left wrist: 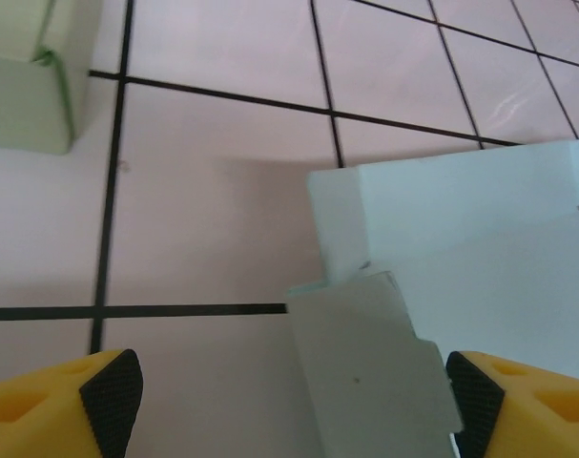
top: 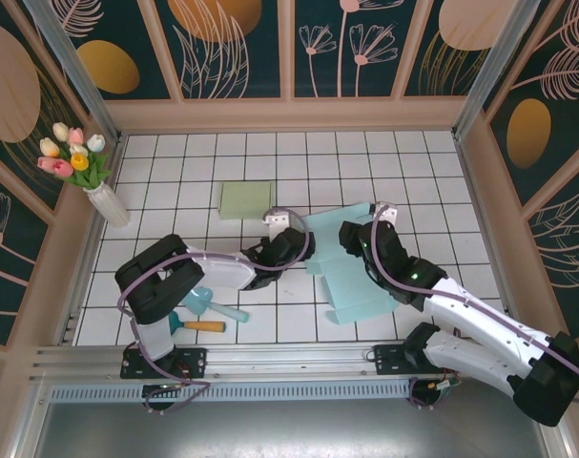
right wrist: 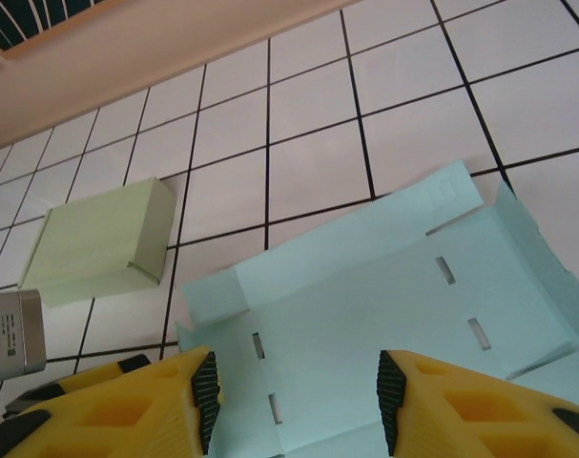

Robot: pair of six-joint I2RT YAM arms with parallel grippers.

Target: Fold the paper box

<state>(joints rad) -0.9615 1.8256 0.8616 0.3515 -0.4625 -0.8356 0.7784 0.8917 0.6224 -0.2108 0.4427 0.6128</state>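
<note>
The paper box (top: pixel 351 272) is a flat light-blue blank with slots and flaps, lying unfolded on the white tiled table. My left gripper (top: pixel 291 246) sits at its left edge. In the left wrist view that gripper (left wrist: pixel 291 396) is open wide, and a grey-looking flap (left wrist: pixel 370 372) of the blank (left wrist: pixel 480 239) reaches in between the fingers without being pinched. My right gripper (top: pixel 358 235) hovers over the blank's upper middle. In the right wrist view it (right wrist: pixel 297 401) is open, its pads apart above the slotted panel (right wrist: pixel 384 296).
A pale green folded box (top: pixel 246 199) lies just behind the left gripper and shows as the green box (right wrist: pixel 103 239) in the right wrist view. A white vase of tulips (top: pixel 106 196) stands at the far left. A teal scoop and a wooden-handled tool (top: pixel 203 313) lie near the left arm's base.
</note>
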